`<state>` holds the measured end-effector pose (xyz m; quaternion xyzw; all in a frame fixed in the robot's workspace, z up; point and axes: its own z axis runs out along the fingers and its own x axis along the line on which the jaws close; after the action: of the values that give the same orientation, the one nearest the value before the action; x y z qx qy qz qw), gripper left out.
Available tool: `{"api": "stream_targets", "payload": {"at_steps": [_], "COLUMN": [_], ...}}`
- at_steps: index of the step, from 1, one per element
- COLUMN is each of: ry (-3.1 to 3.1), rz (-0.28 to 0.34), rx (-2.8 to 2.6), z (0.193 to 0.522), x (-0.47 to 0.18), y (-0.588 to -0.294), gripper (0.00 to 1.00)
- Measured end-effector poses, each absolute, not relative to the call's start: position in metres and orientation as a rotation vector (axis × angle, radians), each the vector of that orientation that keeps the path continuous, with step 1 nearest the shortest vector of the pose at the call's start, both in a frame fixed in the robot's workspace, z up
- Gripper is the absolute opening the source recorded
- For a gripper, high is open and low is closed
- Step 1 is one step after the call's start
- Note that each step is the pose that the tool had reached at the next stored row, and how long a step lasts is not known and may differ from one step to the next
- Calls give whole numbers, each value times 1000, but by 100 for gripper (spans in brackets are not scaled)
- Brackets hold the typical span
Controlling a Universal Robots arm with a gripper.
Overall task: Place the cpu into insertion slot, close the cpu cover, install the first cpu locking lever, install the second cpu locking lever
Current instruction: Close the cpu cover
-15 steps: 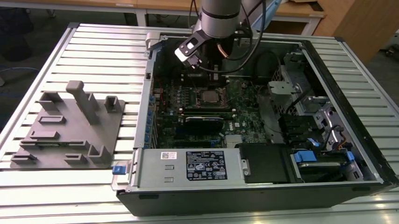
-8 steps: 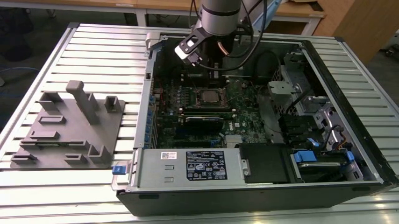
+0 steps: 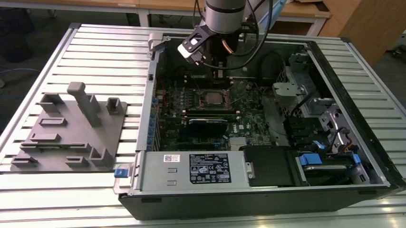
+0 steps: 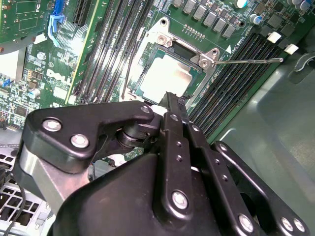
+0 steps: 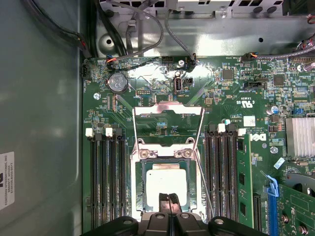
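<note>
Over computer case (image 3: pixel 254 202), arm (image 3: pixel 225 14) hangs vertical; gripper (image 5: pixel 168 197) pressed together, empty, just above cpu (image 5: pixel 165 178) seated in insertion slot (image 5: pixel 141 183); cpu cover (image 5: pixel 170 110) flipped back; white label (image 3: pixel 206 173) on power supply (image 3: pixel 159 172).

The claw (image 4: pixel 167 98) is matte black metal, built of flat linked bars with rounded ends and pinned by bright silver screws (image 4: pixel 179 199). Its two narrow black fingers (image 5: pixel 164 202) end in blunt tips. Above the claw rises a smooth, round, silver-grey arm (image 3: pixel 225 14). Black cables (image 3: pixel 263 29) loop beside it, and a small black-and-silver block (image 3: pixel 193 47) sits just above the claw.
</note>
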<state>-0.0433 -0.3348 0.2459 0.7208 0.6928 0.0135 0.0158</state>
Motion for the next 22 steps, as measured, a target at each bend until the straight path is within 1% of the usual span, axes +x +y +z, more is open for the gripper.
{"api": "stream_targets", "payload": {"at_steps": [14,22], "ry": [2155,2155], "rz": [42,42], "rx": [2242,2242], "z": [248,248], "x": [-43,-28], "y": [-335,-335], "gripper": [10,10]}}
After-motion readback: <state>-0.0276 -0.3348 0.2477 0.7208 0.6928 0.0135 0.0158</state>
